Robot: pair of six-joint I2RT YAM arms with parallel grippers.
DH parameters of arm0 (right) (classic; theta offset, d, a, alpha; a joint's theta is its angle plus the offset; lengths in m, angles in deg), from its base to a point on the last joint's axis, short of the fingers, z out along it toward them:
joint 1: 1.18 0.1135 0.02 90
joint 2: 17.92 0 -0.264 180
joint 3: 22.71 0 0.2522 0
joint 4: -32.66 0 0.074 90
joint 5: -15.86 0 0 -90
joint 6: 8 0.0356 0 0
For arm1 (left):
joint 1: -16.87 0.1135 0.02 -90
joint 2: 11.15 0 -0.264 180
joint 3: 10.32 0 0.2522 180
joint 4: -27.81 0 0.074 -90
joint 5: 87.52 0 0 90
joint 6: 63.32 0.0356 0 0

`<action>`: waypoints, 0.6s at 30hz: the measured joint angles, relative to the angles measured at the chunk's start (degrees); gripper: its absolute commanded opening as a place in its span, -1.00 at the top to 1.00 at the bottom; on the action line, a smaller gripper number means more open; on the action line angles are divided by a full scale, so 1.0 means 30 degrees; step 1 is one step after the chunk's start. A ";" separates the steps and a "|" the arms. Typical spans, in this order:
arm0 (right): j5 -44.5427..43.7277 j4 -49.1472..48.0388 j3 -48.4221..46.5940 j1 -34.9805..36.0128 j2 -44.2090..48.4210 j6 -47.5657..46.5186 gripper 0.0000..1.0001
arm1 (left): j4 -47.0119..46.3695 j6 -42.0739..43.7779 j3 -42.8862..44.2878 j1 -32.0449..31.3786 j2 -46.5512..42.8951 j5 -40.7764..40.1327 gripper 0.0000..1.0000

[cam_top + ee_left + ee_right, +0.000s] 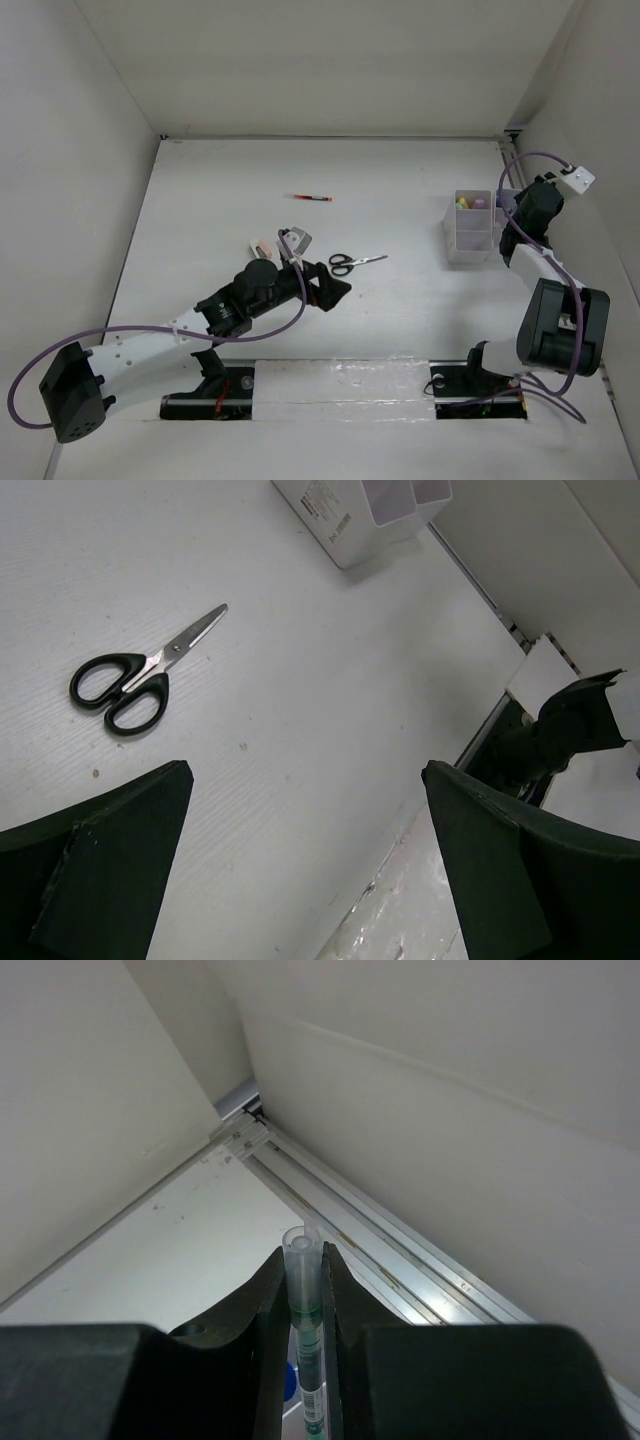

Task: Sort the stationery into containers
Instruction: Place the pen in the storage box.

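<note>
Black left gripper (338,283) near scissors (357,262)

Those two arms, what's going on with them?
They are sorting stationery into white bins. The right end effector is shut on a clear pen close to the bins, which hold a few markers. The left end effector is open and empty, near the scissors. A red pen lies farther back, not yet picked up.
</note>
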 measured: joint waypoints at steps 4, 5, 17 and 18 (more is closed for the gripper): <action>-0.0182 0.0000 0.0080 -0.0095 -0.0539 0.0109 0.89 | 0.0022 0.0044 -0.0153 0.0000 0.0000 0.0000 -1.00; -0.0226 -0.0015 0.0095 -0.0095 -0.0634 0.0182 0.83 | 0.0036 0.0051 -0.0160 0.0000 0.0000 -0.0051 -1.00; -0.0117 0.0044 0.0131 -0.0131 -0.0721 0.0678 -0.23 | 0.0765 -0.0189 -0.0124 0.0765 0.0685 -0.1625 -1.00; 0.0015 0.0044 0.0131 -0.0131 -0.0721 0.0656 -0.32 | 0.0889 -0.0277 -0.0080 0.0780 0.0925 -0.1756 -1.00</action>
